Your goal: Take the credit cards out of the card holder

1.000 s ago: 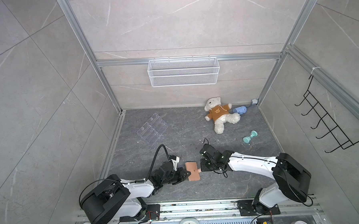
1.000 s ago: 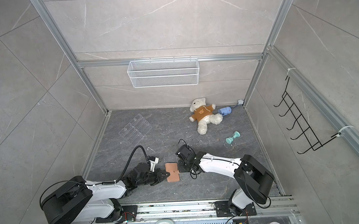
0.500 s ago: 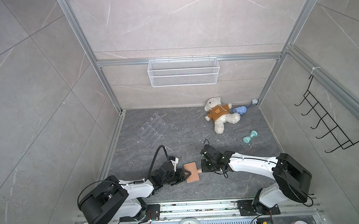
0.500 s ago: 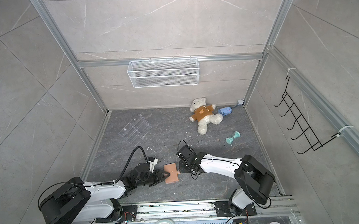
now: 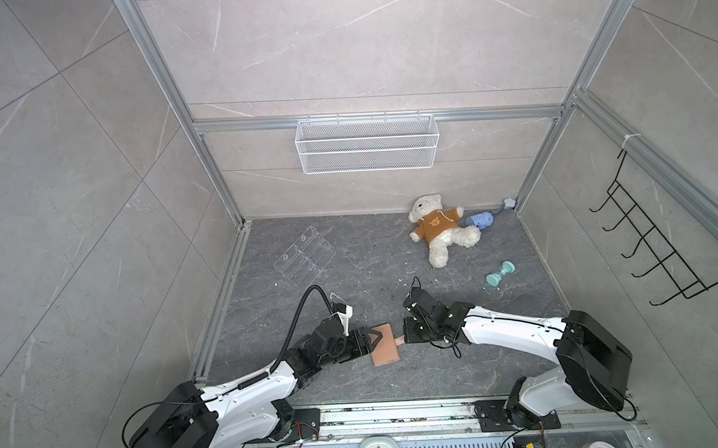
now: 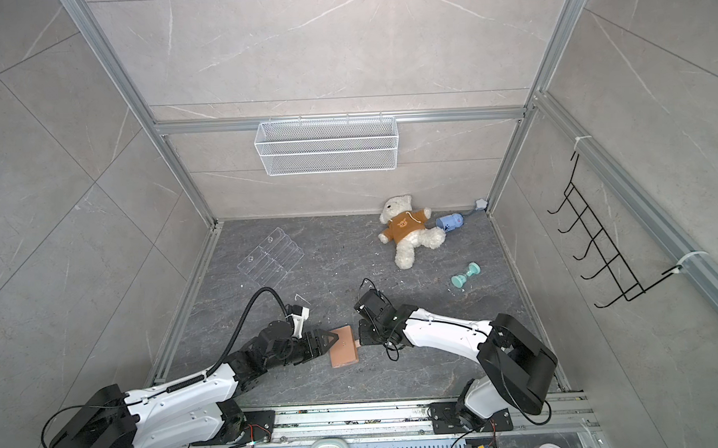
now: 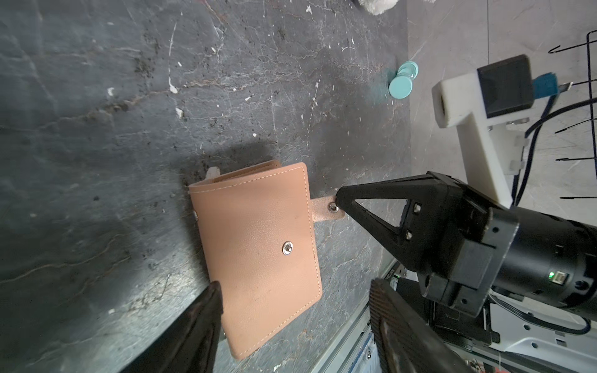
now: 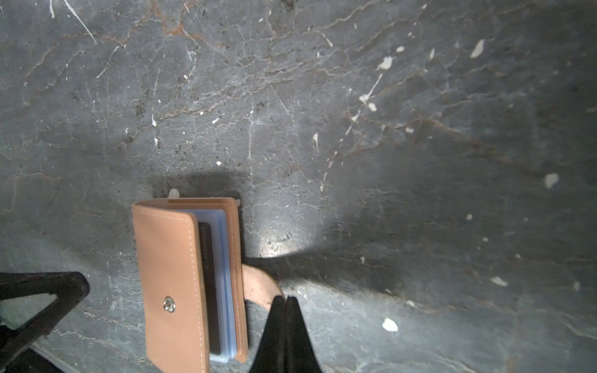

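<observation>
Right gripper [image 8: 284,302] is pinched closed on the strap tab [image 8: 258,285] of the tan card holder [image 7: 258,239]. Left gripper [image 7: 294,285] is spread wide, holding nothing, one end of the holder between its fingers. The holder lies slightly ajar on the grey floor [image 5: 393,273], a dark credit card [image 8: 210,284] edge showing, with bare floor beyond it.

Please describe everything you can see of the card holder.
The card holder is a tan, leather-looking folder with pale stitching, lying on the dark stone floor. Its strap tab is unsnapped and pinched by the shut right gripper. It gapes slightly, showing pale blue sleeves and a dark card. The open left gripper straddles one end.
</observation>
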